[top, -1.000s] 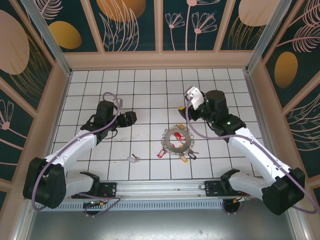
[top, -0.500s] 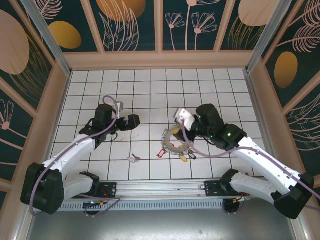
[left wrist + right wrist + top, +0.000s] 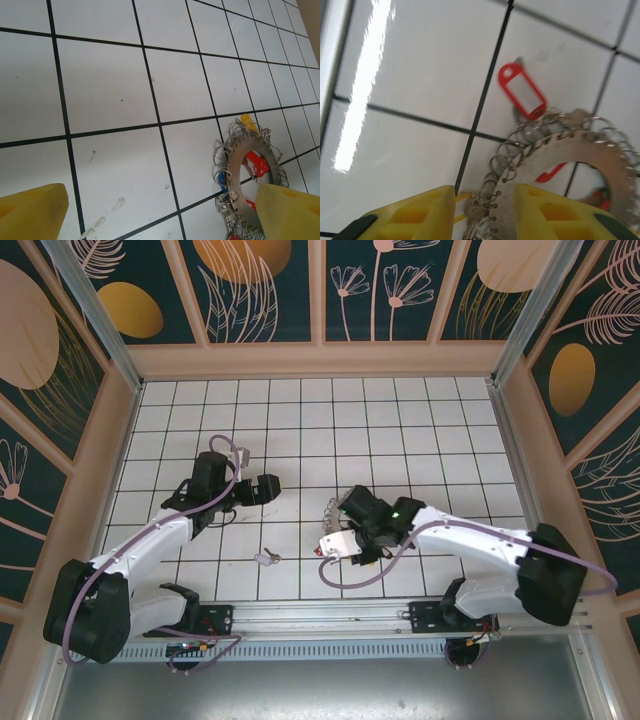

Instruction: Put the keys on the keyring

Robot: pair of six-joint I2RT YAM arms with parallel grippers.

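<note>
Right hand (image 3: 482,194) at keyring (image 3: 570,147) rim, fingers (image 3: 410,220) parted — keys (image 3: 522,92) attached

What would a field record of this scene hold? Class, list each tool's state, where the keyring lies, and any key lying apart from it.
left tool: open, over bare tiles, the keyring ahead to its right
right tool: open, low at the keyring's edge, wire loops between its fingers
keyring: flat on the tiled table, small wire loops all round its rim
red-tagged key: at the keyring's rim; attachment cannot be told
loose key: alone on the tiles, apart from the keyring, nearer the left arm
</note>
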